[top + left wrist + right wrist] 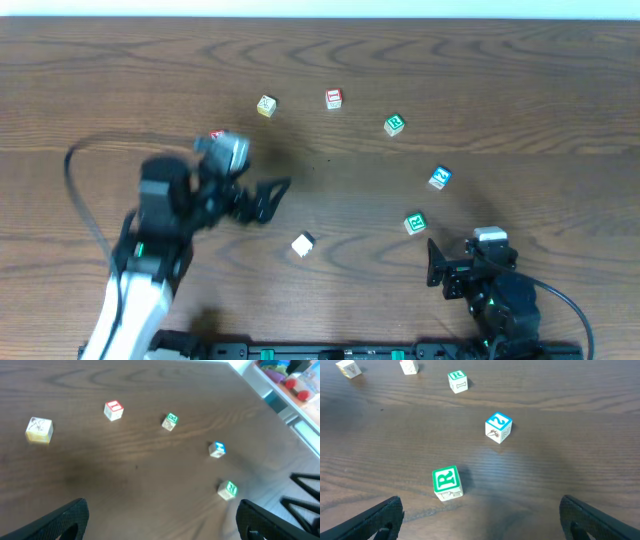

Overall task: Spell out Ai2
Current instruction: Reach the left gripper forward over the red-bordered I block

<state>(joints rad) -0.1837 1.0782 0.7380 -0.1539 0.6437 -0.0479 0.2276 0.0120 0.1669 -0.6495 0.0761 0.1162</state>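
Left arm (150, 250): black jointed housings above a white lower link (120, 315), with one small green indicator light showing. A silver-grey camera module (226, 152) is mounted at the wrist. A looped black cable (72, 185) runs along its outer side. Left gripper (276, 200): two matte black fingers (62, 520), smooth, tapering to rounded tips. Right arm (505, 305): black throughout, with a green indicator light. A white-grey camera block (490, 237) is at the wrist, and a second black cable (572, 305) is attached. Right gripper (434, 264): black fingers (375, 520) of matching form. Screws and markings are too small to tell.
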